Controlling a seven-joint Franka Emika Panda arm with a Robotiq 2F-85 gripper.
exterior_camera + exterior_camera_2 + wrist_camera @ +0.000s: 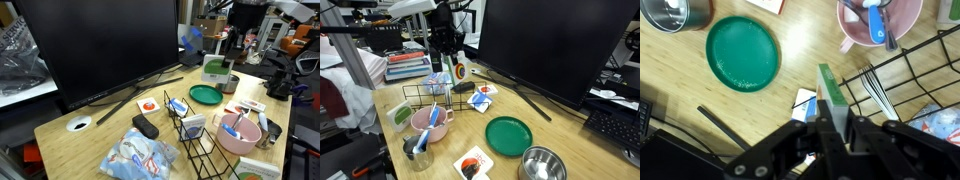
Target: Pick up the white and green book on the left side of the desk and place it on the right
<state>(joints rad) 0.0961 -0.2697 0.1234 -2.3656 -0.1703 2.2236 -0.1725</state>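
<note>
gripping the book [830,95], the claw [837,126] hangs over the cluttered light-wood desk [675,70] near a dark monitor [100,45]

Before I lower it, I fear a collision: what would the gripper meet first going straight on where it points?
Likely the desk beside the wire rack, with the held book touching down before the gripper. A small white-and-blue card lies close under it; depth is unclear.
</note>
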